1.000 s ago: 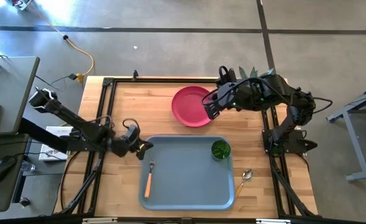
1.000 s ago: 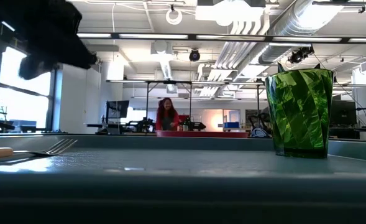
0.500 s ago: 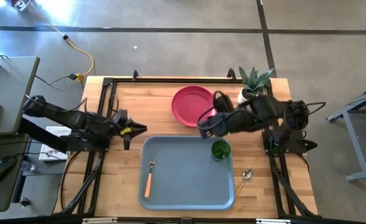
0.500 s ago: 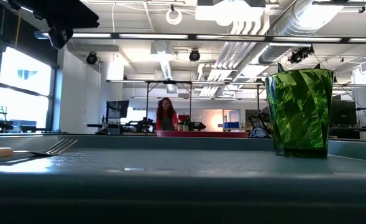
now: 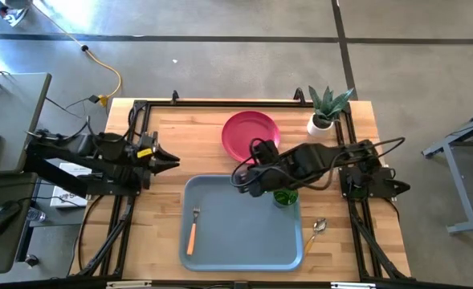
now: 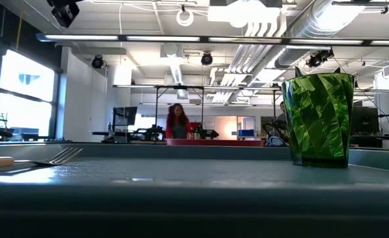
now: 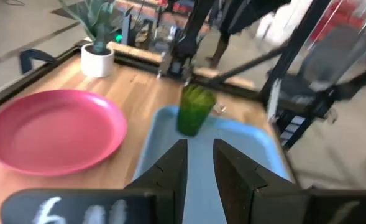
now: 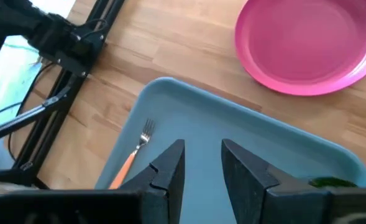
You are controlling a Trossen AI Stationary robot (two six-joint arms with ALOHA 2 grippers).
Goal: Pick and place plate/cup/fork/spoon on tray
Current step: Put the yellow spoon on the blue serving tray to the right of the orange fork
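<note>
The left gripper is held empty, fingers slightly parted, at the table's left edge; fork and cup lie on the tray. The right gripper, fingers apart and empty, is poised over the tray's far edge. The plate and spoon are left outside; the plate's raised rim is probably best pinched squarely.

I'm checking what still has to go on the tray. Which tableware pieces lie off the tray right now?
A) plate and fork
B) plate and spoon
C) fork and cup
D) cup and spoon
B: the plate lies on the wood beyond the tray, and the spoon lies just off the tray's right edge, while the fork and cup are on it.
</note>
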